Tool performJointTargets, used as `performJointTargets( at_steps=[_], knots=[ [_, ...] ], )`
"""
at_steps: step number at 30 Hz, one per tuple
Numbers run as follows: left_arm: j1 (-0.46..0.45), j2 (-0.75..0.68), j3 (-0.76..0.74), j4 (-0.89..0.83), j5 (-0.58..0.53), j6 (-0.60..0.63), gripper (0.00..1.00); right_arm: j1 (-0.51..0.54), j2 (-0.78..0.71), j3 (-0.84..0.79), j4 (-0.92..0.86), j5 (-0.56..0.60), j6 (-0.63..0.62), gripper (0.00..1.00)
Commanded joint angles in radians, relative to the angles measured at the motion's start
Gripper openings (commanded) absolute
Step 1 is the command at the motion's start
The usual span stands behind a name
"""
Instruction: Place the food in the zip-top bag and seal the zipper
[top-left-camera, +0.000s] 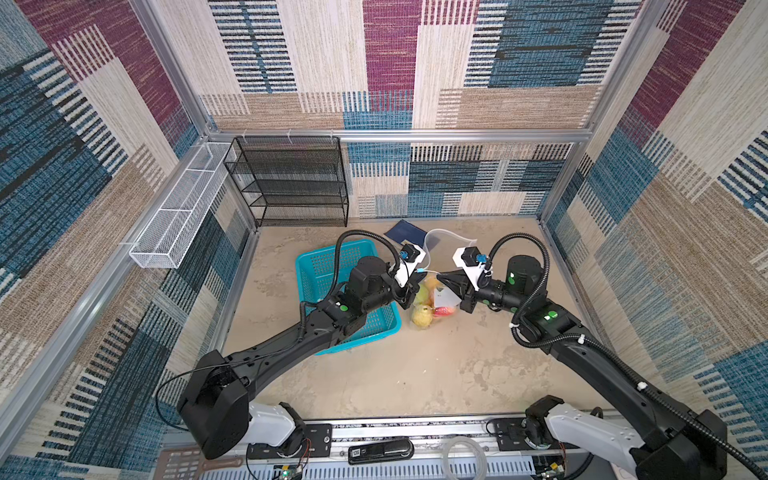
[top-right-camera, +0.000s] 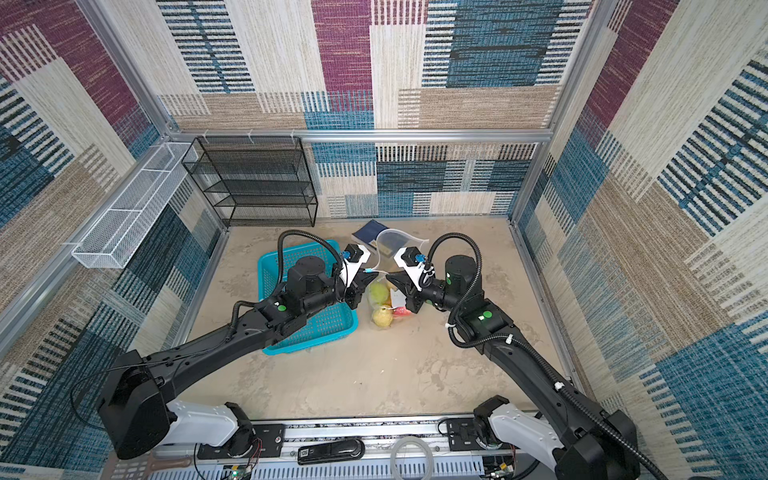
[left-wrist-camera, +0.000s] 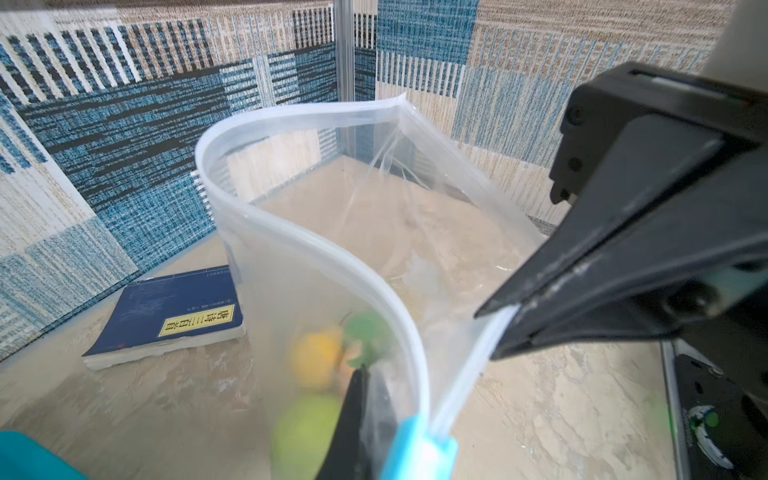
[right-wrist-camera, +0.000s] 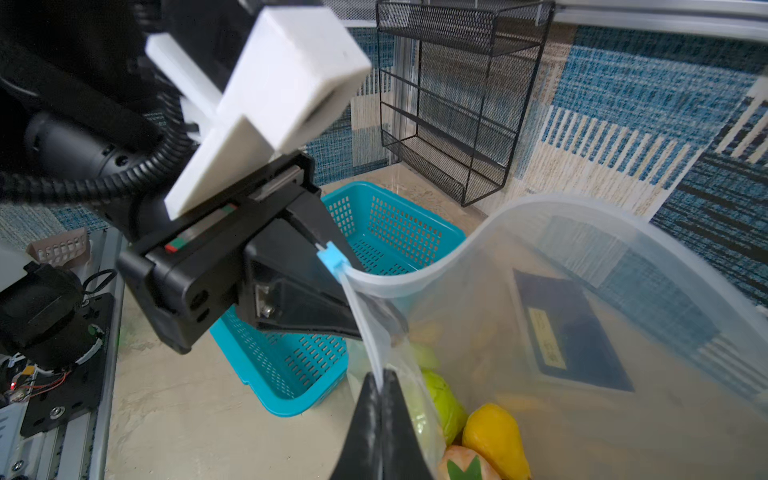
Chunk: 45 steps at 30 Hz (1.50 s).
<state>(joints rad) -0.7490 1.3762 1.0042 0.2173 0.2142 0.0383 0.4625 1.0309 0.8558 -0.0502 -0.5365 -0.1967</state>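
A: Where's the bag (top-left-camera: 441, 245)?
B: Upright on the worktop (top-left-camera: 415, 365), just right of the basket (top-left-camera: 320, 266), fruit (right-wrist-camera: 494, 436) inside, mouth open, book (left-wrist-camera: 166, 320) behind.
A: Left jaws?
B: Clamped on the blue slider (left-wrist-camera: 415, 449).
A: Right jaws?
B: Together on the zipper (left-wrist-camera: 469, 374) strip beside it.

Both top views are bright and evenly lit from overhead; the arms cast only soft, faint shadows on the desk (top-left-camera: 415, 374). Wide-angle distortion tilts and bows the frame rails (top-left-camera: 415, 135) toward the edges, and fine detail is slightly soft. In the left wrist view the book (left-wrist-camera: 174, 320) is sharp, while the slider (left-wrist-camera: 415, 449) and the food (left-wrist-camera: 316, 357) behind the hazy bag (left-wrist-camera: 291, 257) blur. In the right wrist view the white mount (right-wrist-camera: 282, 75) glares, nearly overexposed, and the right gripper (right-wrist-camera: 380, 386), very close, is out of focus.
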Motion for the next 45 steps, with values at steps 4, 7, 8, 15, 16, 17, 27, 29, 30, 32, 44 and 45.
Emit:
performJointTargets(
  at_steps=[4, 7, 8, 15, 16, 17, 27, 29, 30, 32, 44, 45],
  knots=[
    [0.049, -0.046, 0.047, 0.018, 0.086, -0.001, 0.0, 0.001, -0.001, 0.094, 0.008, 0.026, 0.045, 0.0],
    [0.083, -0.049, 0.091, -0.027, 0.143, 0.033, 0.0, 0.001, 0.006, 0.127, -0.024, 0.005, 0.075, 0.0],
    [0.093, -0.045, 0.112, -0.046, 0.159, 0.047, 0.0, 0.001, 0.005, 0.125, -0.024, -0.003, 0.089, 0.0],
    [0.123, 0.032, 0.179, -0.14, 0.241, 0.067, 0.0, 0.004, -0.011, 0.058, -0.008, -0.051, 0.143, 0.0],
    [0.123, 0.036, 0.177, -0.141, 0.257, 0.056, 0.0, 0.004, -0.013, 0.056, -0.01, -0.05, 0.139, 0.05],
    [0.123, 0.038, 0.174, -0.139, 0.277, 0.043, 0.0, 0.004, -0.018, 0.057, -0.015, -0.045, 0.129, 0.09],
    [0.117, 0.031, 0.127, -0.148, 0.356, -0.021, 0.0, 0.004, -0.039, 0.114, -0.037, -0.021, -0.105, 0.51],
    [0.111, 0.029, 0.123, -0.162, 0.356, -0.018, 0.0, 0.004, -0.041, 0.12, -0.021, -0.048, -0.147, 0.53],
    [0.107, 0.029, 0.122, -0.169, 0.354, -0.012, 0.0, 0.003, -0.035, 0.13, -0.022, -0.063, -0.163, 0.54],
    [0.098, 0.028, 0.12, -0.184, 0.337, 0.003, 0.0, 0.004, -0.001, 0.17, -0.05, -0.103, -0.187, 0.54],
    [0.08, 0.011, 0.102, -0.208, 0.294, 0.034, 0.0, 0.003, 0.118, 0.221, -0.12, -0.239, -0.224, 0.5],
    [0.08, 0.011, 0.102, -0.21, 0.293, 0.035, 0.0, 0.004, 0.122, 0.218, -0.12, -0.246, -0.221, 0.48]
  ],
)
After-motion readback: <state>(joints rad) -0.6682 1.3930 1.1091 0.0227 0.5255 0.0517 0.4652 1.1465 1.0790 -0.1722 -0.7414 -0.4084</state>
